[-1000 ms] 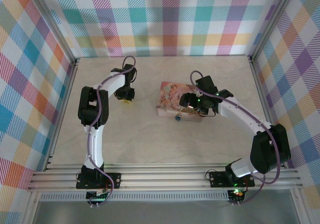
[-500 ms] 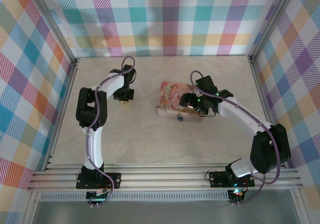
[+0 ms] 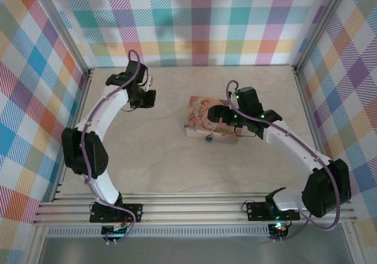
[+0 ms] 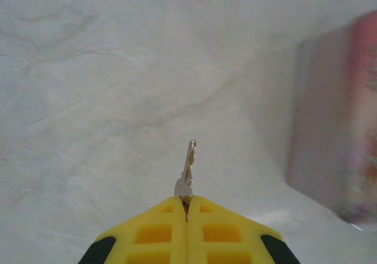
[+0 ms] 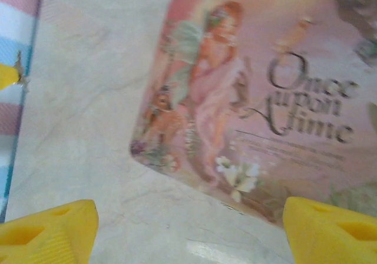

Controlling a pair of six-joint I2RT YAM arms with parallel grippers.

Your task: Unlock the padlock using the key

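— Left gripper (image 4: 187,202): how is it found?
— Its yellow moulded fingers (image 4: 153,234) are pressed together on the bow of a thin silvery key (image 4: 188,158), blade pointed ahead. Within the last second it has been lifted up from the marbled worktop (image 3: 177,164), so insertion is judged further off.
— And the right gripper (image 5: 191,225)?
— It is held spread wide above the glossy pink rectangular tin (image 5: 247,99) mid-worktop. The tiny teal padlock (image 3: 208,138) is seen at the tin's near edge, ungrasped.
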